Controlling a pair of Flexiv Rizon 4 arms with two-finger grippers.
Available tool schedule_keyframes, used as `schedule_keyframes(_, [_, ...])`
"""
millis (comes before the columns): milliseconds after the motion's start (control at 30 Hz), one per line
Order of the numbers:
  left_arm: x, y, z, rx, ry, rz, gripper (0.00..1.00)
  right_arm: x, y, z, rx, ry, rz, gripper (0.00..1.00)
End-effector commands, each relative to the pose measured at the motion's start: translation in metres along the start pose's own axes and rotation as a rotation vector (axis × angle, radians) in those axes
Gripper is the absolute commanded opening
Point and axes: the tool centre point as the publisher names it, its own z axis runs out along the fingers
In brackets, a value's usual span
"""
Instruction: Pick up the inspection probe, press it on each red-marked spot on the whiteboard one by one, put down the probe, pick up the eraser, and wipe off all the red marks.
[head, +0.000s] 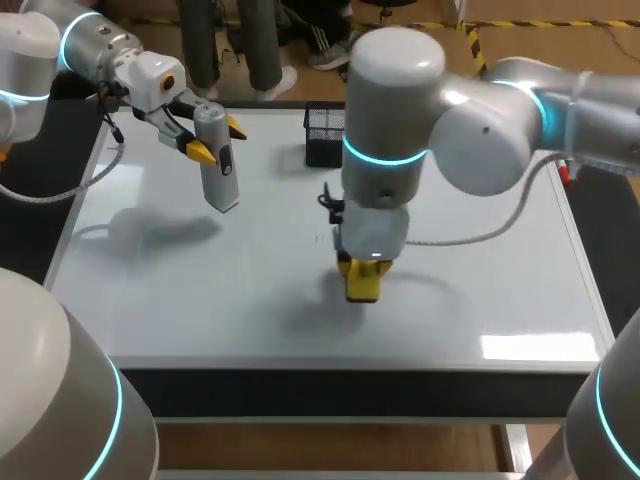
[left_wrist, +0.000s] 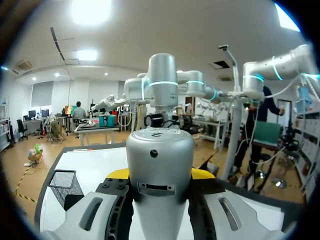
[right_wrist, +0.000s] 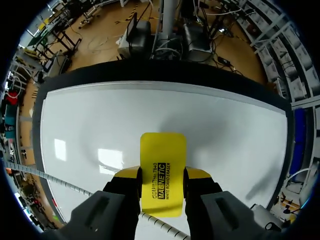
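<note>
Gripping yellow eraser (head: 362, 282) in right jaws, held flat above whiteboard (head: 200, 300) middle. Holding probe (head: 216, 160) in left jaws, raised, well apart to the left. Seeing no red marks.

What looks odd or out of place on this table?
Nothing is spilled or broken. One oddity: the left gripper holds the grey probe in the air rather than laid down, while the right gripper holds the yellow eraser above the whiteboard, where no red marks show.

The grey probe (head: 220, 180) hangs nearly upright in the left gripper (head: 218, 140) above the whiteboard (head: 480, 290); the right gripper (right_wrist: 161, 176) holds the yellow eraser (head: 362, 285) above its middle.
</note>
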Motion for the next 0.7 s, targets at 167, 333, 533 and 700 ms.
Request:
schedule_keyframes(167, [-0.001,-0.001,-0.001,0.0,0.004,-0.001,0.0,-0.041,-0.008,0.013,-0.011,-0.009,-0.053,0.0])
schedule_keyframes(333, [-0.001,-0.001,-0.001,0.0,0.004,-0.001,0.0,-0.051,-0.011,0.014,-0.004,-0.021,-0.072,0.0])
schedule_keyframes(533, [-0.001,-0.001,-0.001,0.0,0.004,-0.001,0.0,-0.048,-0.016,0.023,-0.001,-0.021,-0.078,0.0])
schedule_keyframes(700, [-0.001,-0.001,-0.001,0.0,0.004,-0.001,0.0,-0.04,-0.019,0.028,-0.011,-0.014,-0.063,0.0])
